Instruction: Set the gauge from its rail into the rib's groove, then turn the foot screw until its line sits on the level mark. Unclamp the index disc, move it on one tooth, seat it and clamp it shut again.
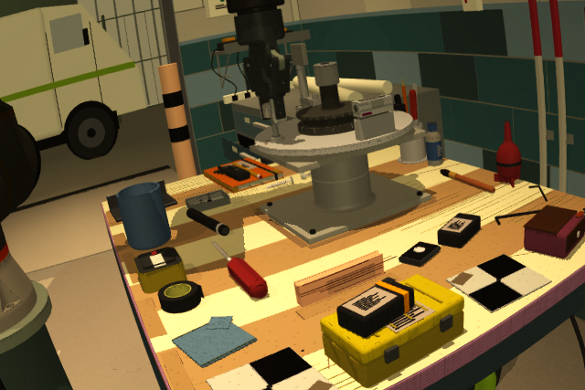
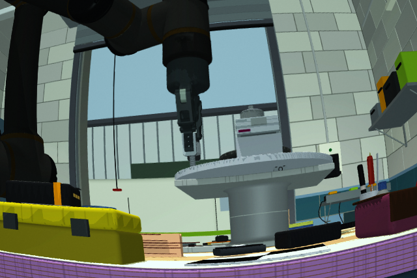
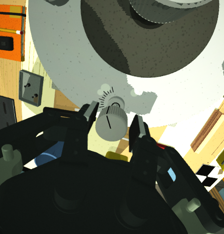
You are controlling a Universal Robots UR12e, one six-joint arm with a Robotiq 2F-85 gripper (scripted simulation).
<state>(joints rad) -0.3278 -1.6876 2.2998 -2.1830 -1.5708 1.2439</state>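
The foot screw [image 3: 111, 122] is mostly hidden behind my fingers in the side cameras. It is a small knurled grey knob with a black line on its top, standing at the near-left rim of the round grey table [image 1: 338, 133]. A fan of tick marks is drawn on the table beside it. My gripper [image 3: 114, 120] [image 1: 274, 114] [image 2: 190, 152] hangs straight down over that rim, open around the knob. The dark toothed index disc [image 1: 326, 121] lies at the table's centre under a knurled clamp knob [image 1: 327, 73]. The grey gauge [image 1: 373, 114] with a red stripe sits on the table's right side.
A yellow case [image 1: 394, 329] lies at the bench's front edge with a black box on top. A blue cup [image 1: 141, 216], a red-handled screwdriver [image 1: 243, 272], a tape roll [image 1: 179, 295] and a wooden block [image 1: 338, 277] lie in front of the pedestal base [image 1: 342, 206].
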